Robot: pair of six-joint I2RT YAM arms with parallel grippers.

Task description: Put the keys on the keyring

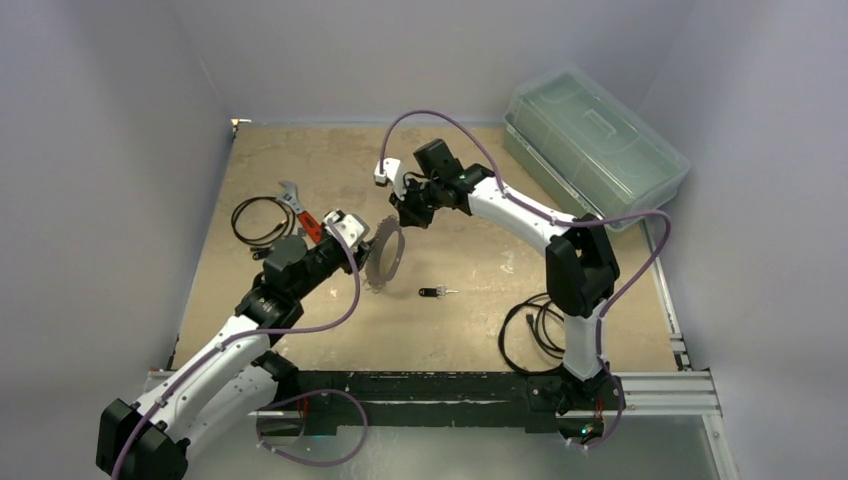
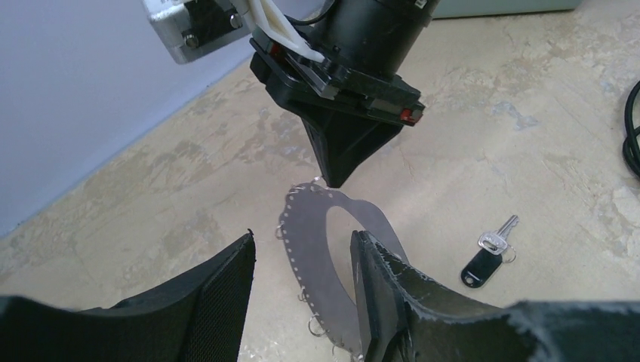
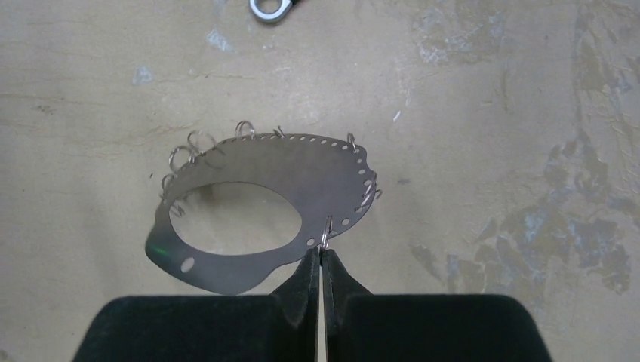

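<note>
keyring (image 3: 302,170): flat, thin metal ring-plate with an oval hole in the middle. Punched holes run along the rim, and small split rings (image 3: 325,230) are hooked through several. It is held off the table (image 1: 300,150) by the right gripper alone, roughly on edge in the overhead view.
right gripper (image 3: 321,260): jaws pressed together, tips pinching one split ring at the plate's rim. The plate reaches out ahead of them.
left gripper (image 2: 302,253): jaws apart, empty, near the plate but not around it. The plate looks to lie beyond the fingers, touching neither. Not clamped, by the look of it.
key (image 1: 434,292): silver metal head, short silver blade, black plastic tag on a small metal loop by the head. It lies flat on the table, near the keyring but apart from it, on the side of the arm bases. No gripper is on it.
handling, keyring: judged light and stiff but thin, so likely to swing or twist when held by one split ring alone. The surer hold is across the flat faces, clear of the rim holes.
handling, key: judged light and very low on the table. The plastic tag offers the better purchase; the blade looks slick.
stage: key not yet on the keyring.
aside: red-handled wrench (image 1: 300,215), black cables (image 1: 255,222) and lidded plastic box (image 1: 595,145), all well apart from the work.
</note>
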